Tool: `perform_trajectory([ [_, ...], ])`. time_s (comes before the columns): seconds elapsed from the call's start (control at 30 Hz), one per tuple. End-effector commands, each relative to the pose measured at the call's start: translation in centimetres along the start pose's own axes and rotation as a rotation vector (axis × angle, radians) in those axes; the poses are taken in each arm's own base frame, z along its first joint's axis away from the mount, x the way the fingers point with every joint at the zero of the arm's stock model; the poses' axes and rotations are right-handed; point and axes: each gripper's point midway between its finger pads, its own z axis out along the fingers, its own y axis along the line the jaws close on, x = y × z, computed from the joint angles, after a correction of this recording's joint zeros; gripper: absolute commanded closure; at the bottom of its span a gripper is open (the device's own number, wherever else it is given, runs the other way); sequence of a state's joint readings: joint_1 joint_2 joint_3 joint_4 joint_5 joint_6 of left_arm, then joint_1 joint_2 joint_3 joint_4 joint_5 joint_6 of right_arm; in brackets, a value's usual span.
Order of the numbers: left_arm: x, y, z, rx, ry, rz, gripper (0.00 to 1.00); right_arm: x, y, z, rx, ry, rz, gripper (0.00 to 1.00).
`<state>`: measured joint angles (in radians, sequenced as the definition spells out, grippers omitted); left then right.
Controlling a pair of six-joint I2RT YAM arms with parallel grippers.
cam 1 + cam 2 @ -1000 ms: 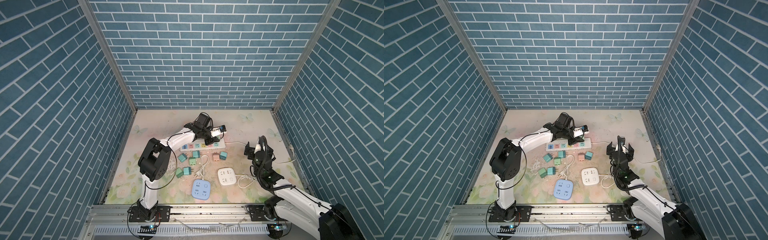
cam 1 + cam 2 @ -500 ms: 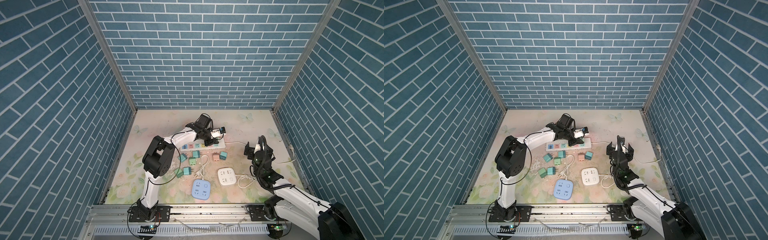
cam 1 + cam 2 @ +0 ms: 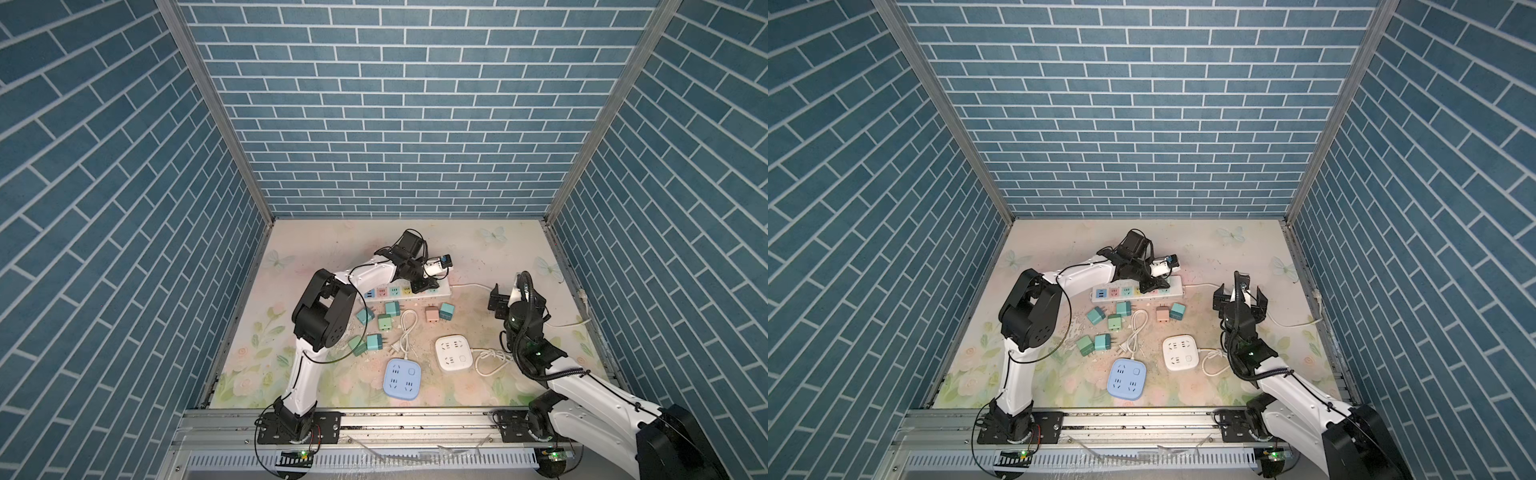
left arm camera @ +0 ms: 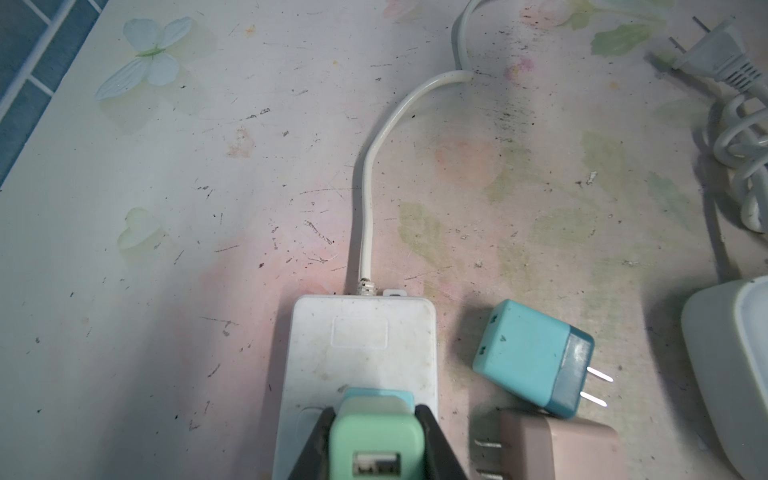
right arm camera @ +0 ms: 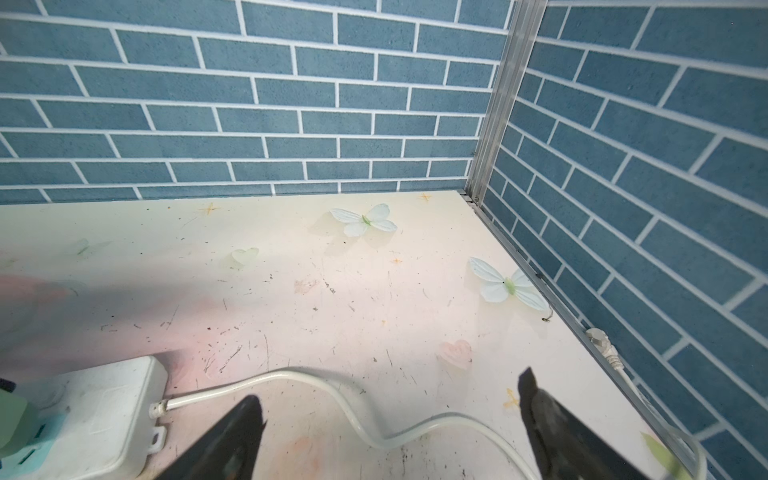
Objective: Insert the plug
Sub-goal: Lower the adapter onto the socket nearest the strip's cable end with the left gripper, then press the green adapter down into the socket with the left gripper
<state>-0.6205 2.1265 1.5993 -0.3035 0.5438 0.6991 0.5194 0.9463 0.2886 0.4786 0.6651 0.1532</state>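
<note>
Scuffed floral tabletop point(image 4: 166, 249) w/ blue-brick walls point(image 5: 249, 104); left gripper point(image 4: 376, 415) tight on green plug point(image 4: 374, 442), right gripper point(image 5: 389, 386) wide, empty

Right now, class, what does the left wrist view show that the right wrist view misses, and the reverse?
Left wrist only: a teal plug and a pink plug lying beside the white power strip. Right wrist only: the open, empty right claw. Both: that strip's end, its cord, and the green plug in the left claw, only a sliver from the right wrist.
</note>
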Motion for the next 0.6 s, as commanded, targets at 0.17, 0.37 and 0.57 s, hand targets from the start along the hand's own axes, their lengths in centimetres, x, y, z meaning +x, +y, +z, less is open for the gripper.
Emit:
perform_trajectory([
  [0.17, 0.18, 0.35, 0.82, 0.000, -0.009, 0.001, 1.00, -0.13, -0.09, 0.08, 0.003, -0.007, 0.030, 0.02],
  [0.37, 0.30, 0.10, 1.10, 0.017, -0.013, -0.002, 1.00, -0.13, -0.07, 0.07, 0.002, -0.007, 0.031, 0.02],
  [0.57, 0.48, -0.11, 1.44, 0.026, -0.010, -0.006, 1.00, -0.10, -0.08, 0.07, 0.003, -0.006, 0.032, 0.02],
])
